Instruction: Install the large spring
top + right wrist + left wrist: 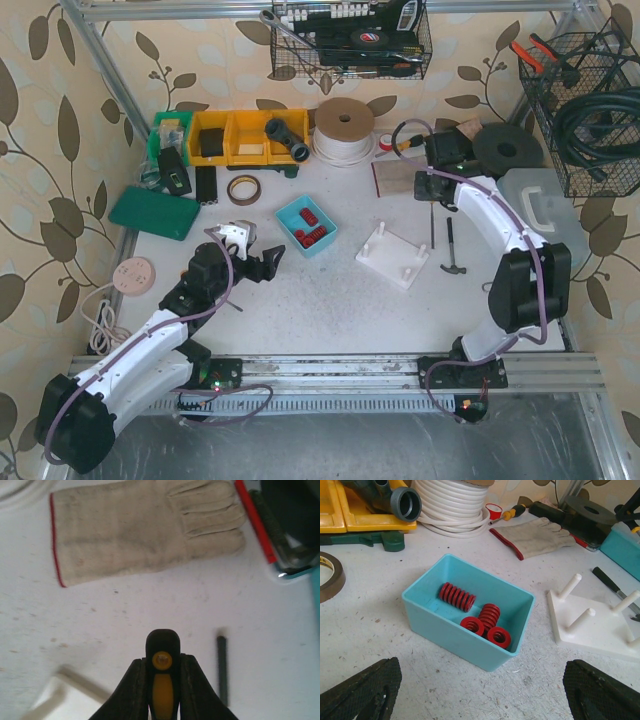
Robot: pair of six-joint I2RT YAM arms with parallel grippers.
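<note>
- The left gripper [482,687] hovers low over the pale table [380,630] at the near side, its two black fingers [365,690] spread wide apart and holding nothing
- Just beyond these fingers stands a small turquoise plastic box [455,640], open at the top
- Inside the box lie four red coil springs [456,596]; one lies alone toward the far wall and three are bunched at the near right corner; I cannot tell which one is the large one
- To the right of the box, apart from it, sits a white flat base with upright pegs [600,630]
- A small black hammer [452,250] lies on the table right of this base
- The right gripper [162,675] is further back, above the table, with its fingers closed on a black and yellow handle
- A thin dark rod [221,670] lies just right of it
- Beyond it a beige work glove with a red cuff edge [145,530] lies flat
- At the far left a coil of white hose [450,505] lies beside yellow plastic bins [235,135]
</note>
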